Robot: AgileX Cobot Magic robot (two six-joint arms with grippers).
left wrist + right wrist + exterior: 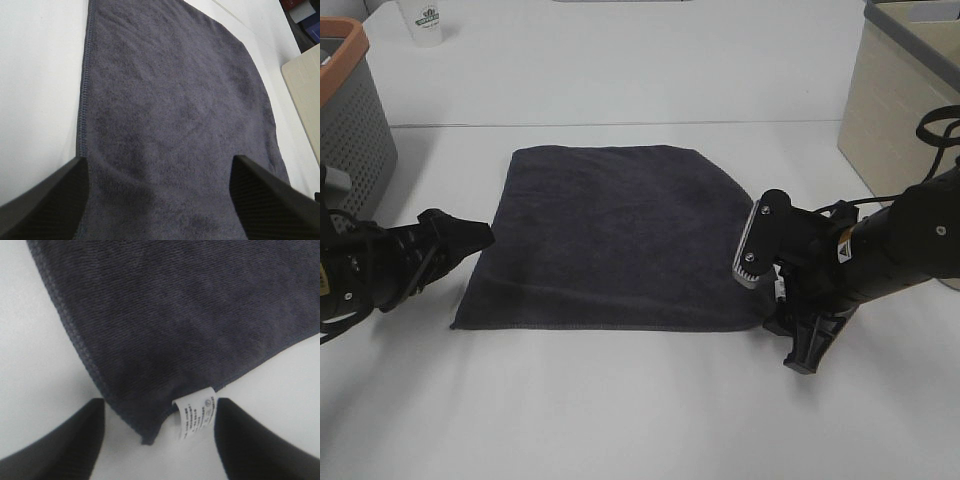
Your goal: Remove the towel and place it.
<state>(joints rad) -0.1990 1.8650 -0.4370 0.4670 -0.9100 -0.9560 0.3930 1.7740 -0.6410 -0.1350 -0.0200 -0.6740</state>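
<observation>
Nearest us in the high view, bare white table (620,420) runs along the near edge. Just beyond it the dark grey towel (610,235) lies spread flat in the middle. The left gripper (470,235) points at the towel's left edge. The right gripper (790,320) leans over its near right corner. A grey basket (350,110) stands far left, a beige bin (895,100) far right, and a paper cup (425,20) at the far edge.

From the left wrist, we see the left gripper (159,165) with its jaws spread wide and holding nothing. Towel (175,90) fills the gap between them, and its stitched hem (85,75) runs just inside one finger.

From the right wrist, the right gripper (160,405) is likewise released and empty. The towel (175,315) comes to a point between the jaws, and its white tag (195,415) lies between them too, close to one finger. Whether the fingers touch the cloth, we cannot tell.

We judge the step in hand to be the release. It should go well if each gripper lifts away clear of the cloth. Each should stay open and let the cloth go. Closing both together and lifting level should keep the towel from dragging or slipping free on one side.
</observation>
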